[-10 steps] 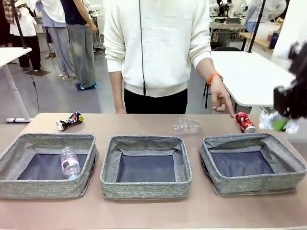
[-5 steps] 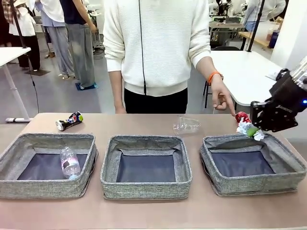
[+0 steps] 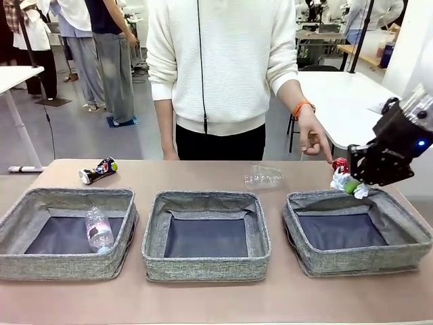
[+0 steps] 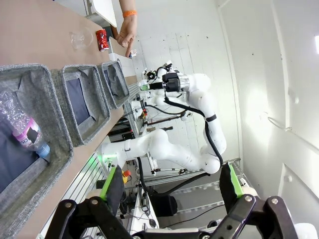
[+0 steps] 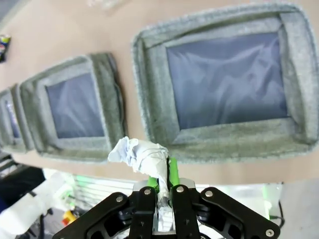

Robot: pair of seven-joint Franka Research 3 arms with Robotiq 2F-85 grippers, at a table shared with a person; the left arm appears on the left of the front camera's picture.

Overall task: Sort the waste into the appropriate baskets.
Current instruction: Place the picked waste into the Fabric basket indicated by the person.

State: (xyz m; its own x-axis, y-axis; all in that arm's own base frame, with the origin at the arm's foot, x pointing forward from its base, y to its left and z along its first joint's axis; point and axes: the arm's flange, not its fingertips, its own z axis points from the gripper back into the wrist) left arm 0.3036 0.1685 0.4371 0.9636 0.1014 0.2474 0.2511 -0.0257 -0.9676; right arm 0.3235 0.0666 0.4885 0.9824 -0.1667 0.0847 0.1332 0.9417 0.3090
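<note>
Waste and three baskets: we count five pieces of litter.

We record three alike grey woven baskets in a row on the desk [image 3: 203, 298]: the left basket [image 3: 61, 265], the middle basket [image 3: 206, 267] and the right basket [image 3: 365, 261]. A clear plastic bottle [image 3: 99, 230] lies on its side in the left one. On the desk beyond them we note a dark multicoloured can [image 3: 98, 170] on its side at far left, a clear plastic cup [image 3: 262, 177] tipped over behind the middle basket, and a crushed red can [image 3: 340, 164] by the right basket's far corner. The crumpled white paper wad [image 5: 142, 154] is pinched in the right tool [image 5: 162, 174], above that basket's far rim.
</note>
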